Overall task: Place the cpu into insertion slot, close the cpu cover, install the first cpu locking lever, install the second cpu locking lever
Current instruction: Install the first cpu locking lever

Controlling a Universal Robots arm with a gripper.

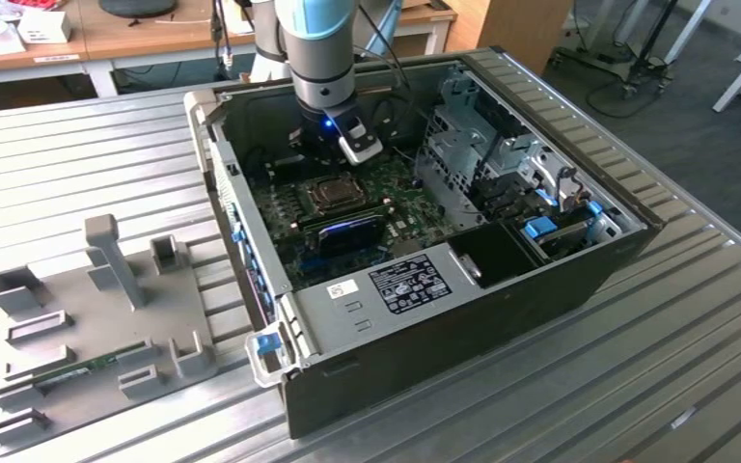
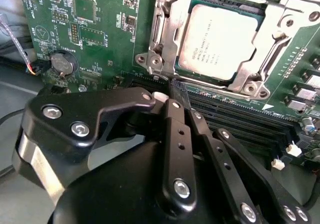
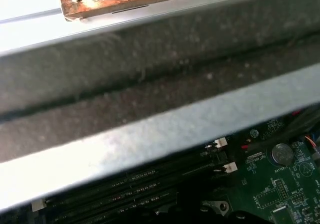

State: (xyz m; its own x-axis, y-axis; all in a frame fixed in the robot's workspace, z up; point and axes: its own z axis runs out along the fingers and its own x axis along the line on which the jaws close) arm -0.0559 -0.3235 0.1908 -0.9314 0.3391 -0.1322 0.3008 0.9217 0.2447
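The cpu [image 2: 220, 41], a flat square chip with a silvery-tan top, lies in the insertion slot [image 2: 150, 58] on the green board. The shiny metal cpu cover [image 2: 250, 76] is down flat, framing the chip through its window. My gripper [image 2: 176, 89] has its black fingers [image 2: 175, 119] drawn together, shut, and the tip touches or nearly touches the socket's near edge beside a corner screw. Nothing is pinched there. In the exterior view the arm reaches down into the open computer case, with the gripper [image 1: 319, 159] just behind the insertion slot [image 1: 339, 193].
Long black memory slots [image 2: 240, 119] run right beside the socket under the fingers. A coin battery [image 2: 62, 62] sits on the board. A metal drive cage [image 1: 486, 154] fills the case toward the exterior view's right. A grey fixture plate [image 1: 88, 309] lies on the ribbed table at its left.
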